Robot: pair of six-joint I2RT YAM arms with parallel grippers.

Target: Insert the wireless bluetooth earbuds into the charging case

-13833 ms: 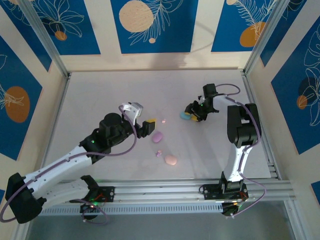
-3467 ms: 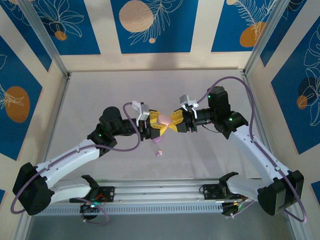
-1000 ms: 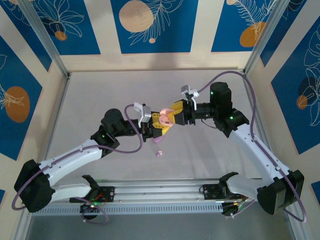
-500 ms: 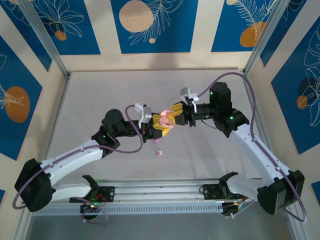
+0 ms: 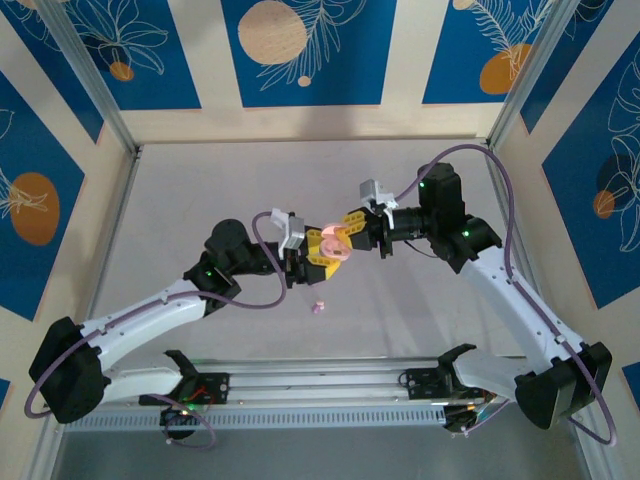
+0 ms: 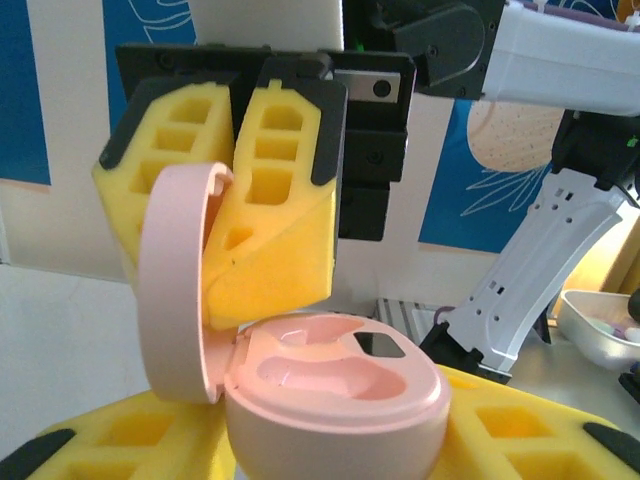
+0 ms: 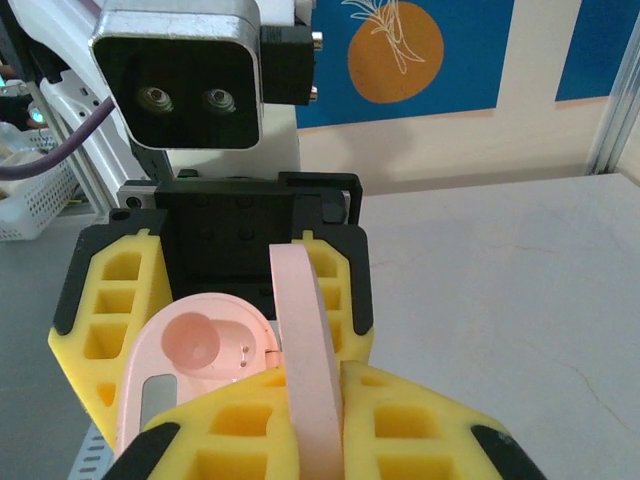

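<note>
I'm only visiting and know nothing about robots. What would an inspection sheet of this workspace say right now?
Surface: pale grey table, flat.
Job's things: pink charging case held in the air, lid open and upright, no earbud seen inside; two small earbuds, one pink and one purple, lie on the table below.
Clutter: nothing seen.
Grippers: left gripper grips the case's base; right gripper is shut on the lid.
Cables: purple cables loop along both arms, away from the case.
Surroundings: blue leaf-print wall panels, metal frame posts.

White arms point(image 5: 140, 320) with black joints point(image 5: 225, 245) and purple cables point(image 5: 470, 150).
</note>
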